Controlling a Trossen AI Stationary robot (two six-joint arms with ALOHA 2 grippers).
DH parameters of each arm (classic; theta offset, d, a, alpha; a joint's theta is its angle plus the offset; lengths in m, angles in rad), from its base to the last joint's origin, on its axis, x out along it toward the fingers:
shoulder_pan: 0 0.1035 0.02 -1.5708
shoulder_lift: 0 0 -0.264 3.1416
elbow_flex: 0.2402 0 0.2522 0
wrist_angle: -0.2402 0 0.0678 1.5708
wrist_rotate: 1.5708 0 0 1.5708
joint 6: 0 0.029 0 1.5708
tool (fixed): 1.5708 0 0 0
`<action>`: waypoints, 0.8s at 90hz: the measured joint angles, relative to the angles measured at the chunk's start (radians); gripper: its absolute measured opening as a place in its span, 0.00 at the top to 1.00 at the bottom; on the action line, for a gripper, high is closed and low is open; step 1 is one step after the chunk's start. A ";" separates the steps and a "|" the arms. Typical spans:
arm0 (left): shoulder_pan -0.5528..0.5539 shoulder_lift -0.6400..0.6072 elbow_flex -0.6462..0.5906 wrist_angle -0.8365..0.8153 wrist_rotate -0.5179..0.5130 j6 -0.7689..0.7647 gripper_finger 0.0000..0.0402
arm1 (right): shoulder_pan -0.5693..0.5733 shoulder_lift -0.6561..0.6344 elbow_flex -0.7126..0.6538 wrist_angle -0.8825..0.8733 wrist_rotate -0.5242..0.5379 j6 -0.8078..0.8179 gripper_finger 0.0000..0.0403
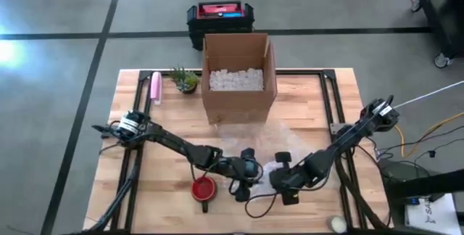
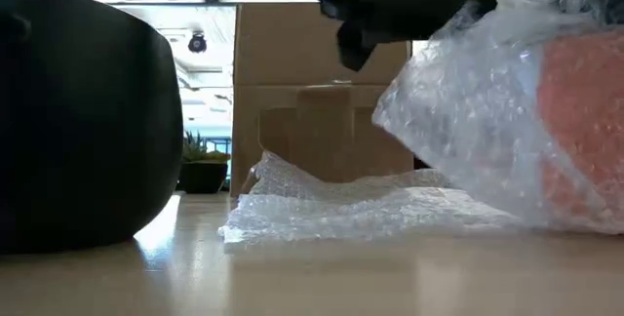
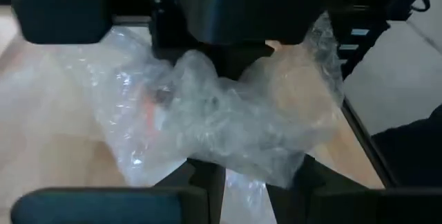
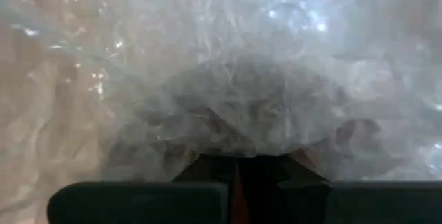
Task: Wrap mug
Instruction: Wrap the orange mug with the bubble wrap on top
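The mug point(image 1: 204, 189), red inside with a dark handle, stands upright on the table's near part, unwrapped; in the low view it is the dark round body point(image 2: 88, 121) on the left. A clear bubble wrap sheet point(image 1: 254, 144) lies in front of the box, its near part bunched and raised point(image 2: 468, 101). My left gripper point(image 1: 243, 180) and right gripper point(image 1: 284, 177) face each other at that bunch, only the right one shut on it, just right of the mug. A reddish shape point(image 2: 585, 131) shows through the wrap; what it is I cannot tell. My left gripper is partly open at the bunched near part of the bubble wrap point(image 3: 242, 155), several crumpled layers, coming about level from the table's left. The bunch stands up off the table. My right gripper pinches the same crumpled bunch point(image 4: 238, 141) between its shut fingers, from the table's right side; the wrap drapes over the fingertips and hides the place of contact. The rest of the sheet trails slack on the table toward the box.
An open cardboard box point(image 1: 239, 75) holding white packing peanuts stands at the far middle. A small potted plant point(image 1: 185, 80) and a pink tube point(image 1: 155, 87) lie at the far left. A pale round thing point(image 1: 336, 223) sits at the near right edge.
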 joint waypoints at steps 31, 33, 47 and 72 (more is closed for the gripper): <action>0.001 0.136 0.098 0.086 0.005 -0.004 0.81 | -0.012 -0.004 0.021 -0.030 -0.026 0.005 0.99; 0.001 0.138 0.098 0.083 0.005 -0.004 0.81 | -0.012 -0.005 0.034 -0.051 -0.029 0.011 0.99; 0.001 0.138 0.095 0.074 0.003 -0.005 0.81 | -0.004 -0.015 0.146 -0.232 -0.064 0.021 0.99; 0.002 0.138 0.093 0.067 -0.001 -0.005 0.81 | -0.002 -0.021 0.303 -0.431 -0.079 0.011 0.99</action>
